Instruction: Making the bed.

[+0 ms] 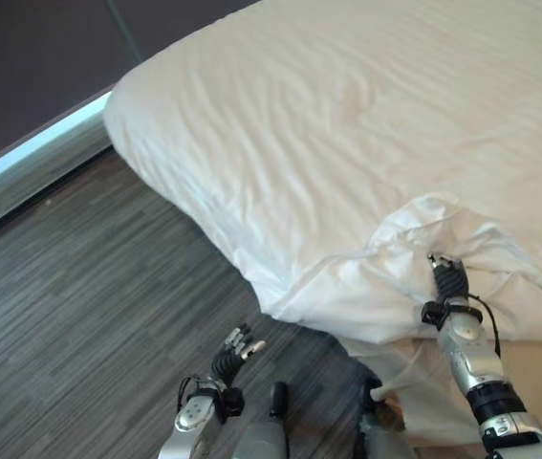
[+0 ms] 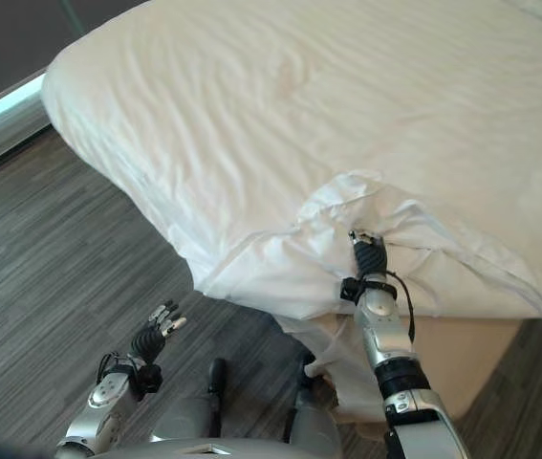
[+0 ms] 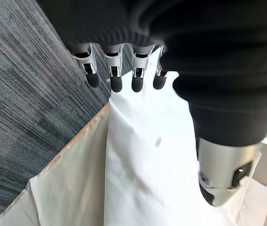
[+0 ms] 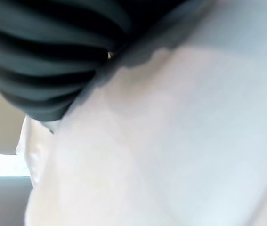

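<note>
A white duvet covers the bed, and its near corner is bunched into a raised fold. My right hand reaches up into that fold from below, its dark cover against the cloth. Below the duvet edge a loose white sheet hangs down the beige bed base. My left hand hovers low over the floor, left of the bed corner, open and holding nothing. Past its fingers the hanging sheet shows against the beige base.
Grey wood-grain floor runs along the bed's left side. A pale skirting strip lines the dark wall at the far left. The duvet's left edge overhangs the mattress.
</note>
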{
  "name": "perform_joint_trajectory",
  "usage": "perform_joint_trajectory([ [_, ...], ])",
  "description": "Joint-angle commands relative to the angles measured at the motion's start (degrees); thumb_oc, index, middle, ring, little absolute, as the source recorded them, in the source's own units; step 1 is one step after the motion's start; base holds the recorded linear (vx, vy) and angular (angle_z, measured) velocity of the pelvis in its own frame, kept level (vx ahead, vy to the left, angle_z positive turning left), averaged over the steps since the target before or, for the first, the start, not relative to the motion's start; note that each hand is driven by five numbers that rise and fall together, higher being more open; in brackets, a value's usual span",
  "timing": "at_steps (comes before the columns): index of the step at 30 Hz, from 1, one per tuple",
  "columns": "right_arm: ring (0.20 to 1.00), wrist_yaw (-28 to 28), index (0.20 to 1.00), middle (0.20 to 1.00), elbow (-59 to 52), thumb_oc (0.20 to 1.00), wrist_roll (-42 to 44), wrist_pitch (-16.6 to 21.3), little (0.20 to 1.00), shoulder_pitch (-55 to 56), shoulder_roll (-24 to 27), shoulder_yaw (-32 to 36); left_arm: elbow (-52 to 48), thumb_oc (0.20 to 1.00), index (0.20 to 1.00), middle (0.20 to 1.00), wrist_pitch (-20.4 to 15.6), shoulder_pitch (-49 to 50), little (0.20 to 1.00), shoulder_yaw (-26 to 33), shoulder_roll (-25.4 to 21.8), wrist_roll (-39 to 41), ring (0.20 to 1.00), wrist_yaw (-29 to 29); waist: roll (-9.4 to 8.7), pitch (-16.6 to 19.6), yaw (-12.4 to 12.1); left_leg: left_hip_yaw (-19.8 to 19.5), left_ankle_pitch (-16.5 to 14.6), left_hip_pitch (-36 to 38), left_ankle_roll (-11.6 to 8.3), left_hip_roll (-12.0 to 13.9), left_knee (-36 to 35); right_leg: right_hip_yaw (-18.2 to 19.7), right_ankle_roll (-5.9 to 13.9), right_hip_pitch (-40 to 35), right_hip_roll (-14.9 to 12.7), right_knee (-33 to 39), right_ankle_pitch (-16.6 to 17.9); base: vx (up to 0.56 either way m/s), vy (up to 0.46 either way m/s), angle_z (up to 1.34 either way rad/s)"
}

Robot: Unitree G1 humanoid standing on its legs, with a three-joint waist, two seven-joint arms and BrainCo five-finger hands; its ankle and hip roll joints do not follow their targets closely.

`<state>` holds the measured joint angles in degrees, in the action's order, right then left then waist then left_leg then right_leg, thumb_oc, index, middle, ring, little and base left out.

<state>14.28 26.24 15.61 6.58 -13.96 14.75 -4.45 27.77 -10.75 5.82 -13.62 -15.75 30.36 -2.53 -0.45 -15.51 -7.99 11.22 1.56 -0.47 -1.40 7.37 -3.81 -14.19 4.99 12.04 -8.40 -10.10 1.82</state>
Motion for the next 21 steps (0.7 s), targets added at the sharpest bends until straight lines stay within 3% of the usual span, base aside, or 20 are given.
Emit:
perform_joint_trajectory([
  [1,0.200,-1.8,0.200,0.200,-7.6,0.200,0.7,3.2,0.200,3.8,-0.6,1.2,-2.9,1.000,1.000,1.000,-1.1,1.2,1.000,0.0,-0.4,-0.3,1.000,-0.6,-1.85,4.2,-0.7,2.6,5.2,-4.9,0.78,-2.7,-1.2,0.4,6.72,-12.3,-2.7,-15.5,1.8,-0.13,0.076,-0.69],
  [2,0.200,-2.1,0.200,0.200,-7.9,0.200,1.9,3.5,0.200,4.1,-0.9,1.8,-3.3,1.000,1.000,1.000,-0.9,1.7,1.000,-0.1,-0.2,-0.2,1.000,-0.8,-2.56,4.9,-1.4,4.0,5.6,-5.1,1.06,-3.2,-1.2,0.1,7.11,-15.2,-2.5,-15.5,2.9,-0.27,0.085,-0.63],
  [3,0.200,-2.3,0.200,0.200,-8.4,0.200,3.6,3.6,0.200,3.6,-0.1,2.4,-3.4,1.000,1.000,1.000,-0.6,2.0,1.000,-1.1,0.1,0.3,1.000,-1.4,-4.13,5.8,-2.4,6.4,6.7,-5.9,0.95,-4.2,-1.2,0.1,6.39,-19.8,-1.7,-10.0,1.2,-0.32,0.043,-0.49],
  [5,0.200,-2.5,0.200,0.200,-10.2,0.200,4.7,3.9,0.200,3.7,0.4,3.1,-4.1,1.000,1.000,1.000,-0.2,2.8,1.000,-0.5,0.1,0.8,1.000,-2.1,-4.47,7.2,-3.7,8.5,7.3,-7.1,0.89,-4.1,-1.2,-0.5,4.80,-23.7,0.4,-1.7,-5.3,-0.32,-0.028,-0.70],
  [7,0.200,-2.6,0.200,0.200,-11.5,0.200,5.2,3.7,0.200,2.5,1.4,3.0,-5.3,1.000,1.000,1.000,-0.2,4.5,1.000,-0.4,1.1,1.3,1.000,-2.6,-3.11,7.3,-4.0,10.3,9.3,-8.3,-0.45,-2.4,-1.0,1.1,3.32,-25.1,2.6,4.6,-8.6,-0.33,-0.062,-0.92],
  [10,0.200,-3.2,0.200,0.200,-15.8,0.200,5.2,3.8,0.200,2.8,2.9,2.6,-5.7,1.000,1.000,1.000,0.3,4.8,1.000,-0.3,1.8,2.5,1.000,-3.0,-0.87,6.1,-4.0,11.2,13.0,-10.4,-2.12,-0.5,0.7,2.2,1.00,-26.5,5.4,10.4,-8.8,-0.34,-0.066,-1.05],
  [11,0.200,-3.4,0.200,0.200,-16.5,0.200,5.0,3.9,0.200,3.1,3.0,2.1,-5.6,1.000,1.000,1.000,0.1,4.6,1.000,-0.6,2.0,2.5,1.000,-2.8,-0.21,5.0,-4.1,8.9,13.7,-11.6,-3.09,-0.8,2.4,2.1,0.56,-26.4,5.3,10.3,-8.9,-0.42,-0.044,-0.49],
  [12,0.200,-3.8,0.200,0.200,-16.9,0.200,5.1,3.8,0.200,3.6,3.2,1.7,-5.8,1.000,1.000,1.000,-0.2,4.4,1.000,-0.9,2.3,2.6,1.000,-2.5,0.61,3.9,-4.3,5.2,15.0,-12.8,-5.43,-1.2,4.9,2.7,-0.17,-25.7,5.6,10.1,-8.4,-0.30,-0.021,-0.33],
  [13,0.200,-3.8,0.200,0.200,-17.0,0.200,5.1,3.8,0.200,3.5,3.2,1.7,-5.8,1.000,1.000,1.000,-0.2,4.4,1.000,-0.9,2.3,2.6,1.000,-2.5,0.83,3.9,-4.3,5.2,15.1,-13.0,-5.46,-0.9,5.0,2.7,-0.26,-25.6,5.9,10.3,-8.1,-0.30,0.006,-0.24],
  [14,0.200,-4.3,0.200,0.200,-17.4,0.200,5.0,3.5,0.200,3.9,3.2,0.8,-5.7,1.000,1.000,1.000,-0.3,4.2,1.000,-1.1,2.6,2.9,1.000,-2.1,1.25,2.9,-4.3,0.8,15.8,-13.4,-7.37,-2.0,7.1,3.0,-0.73,-25.1,5.7,10.1,-7.7,-0.29,0.025,-0.33],
  [15,0.200,-4.7,0.200,0.200,-18.3,0.200,4.9,3.3,0.200,5.0,3.2,0.1,-5.6,1.000,1.000,1.000,-0.3,4.3,1.000,-1.0,3.1,3.4,1.000,-1.8,1.49,2.3,-4.0,-2.5,14.9,-13.1,-7.89,-2.8,8.6,3.2,-0.80,-24.5,5.3,10.2,-6.9,-0.29,0.027,-0.24],
  [16,0.200,-4.7,0.200,0.200,-18.3,0.200,4.9,3.3,0.200,5.0,3.3,0.1,-5.6,1.000,1.000,1.000,-0.3,4.3,1.000,-1.0,3.1,3.4,1.000,-1.8,1.64,2.4,-4.0,-2.6,15.0,-13.3,-7.89,-2.7,8.6,3.2,-0.83,-24.4,5.5,10.3,-6.7,-0.45,0.070,-0.11],
  [17,0.200,-5.8,0.200,0.200,-20.1,0.200,4.5,2.9,0.200,8.0,3.1,-1.2,-6.0,1.000,1.000,1.000,-0.1,4.5,1.000,-0.5,3.8,5.6,1.000,-1.4,0.72,1.8,-2.5,-6.4,12.1,-11.6,-7.69,-2.6,13.5,3.2,-0.62,-22.9,3.7,10.6,-4.4,-0.44,0.086,0.00],
  [21,0.200,-8.2,0.200,0.200,-22.4,0.200,3.2,2.0,0.200,14.0,1.9,-4.2,-5.0,1.000,1.000,1.000,0.4,3.7,1.000,-0.3,4.8,7.3,1.000,-1.4,-1.43,2.5,1.0,-8.5,6.7,-3.5,-5.91,3.2,20.2,1.3,-0.26,-19.1,0.3,11.2,-0.7,-0.42,0.120,-0.09],
])
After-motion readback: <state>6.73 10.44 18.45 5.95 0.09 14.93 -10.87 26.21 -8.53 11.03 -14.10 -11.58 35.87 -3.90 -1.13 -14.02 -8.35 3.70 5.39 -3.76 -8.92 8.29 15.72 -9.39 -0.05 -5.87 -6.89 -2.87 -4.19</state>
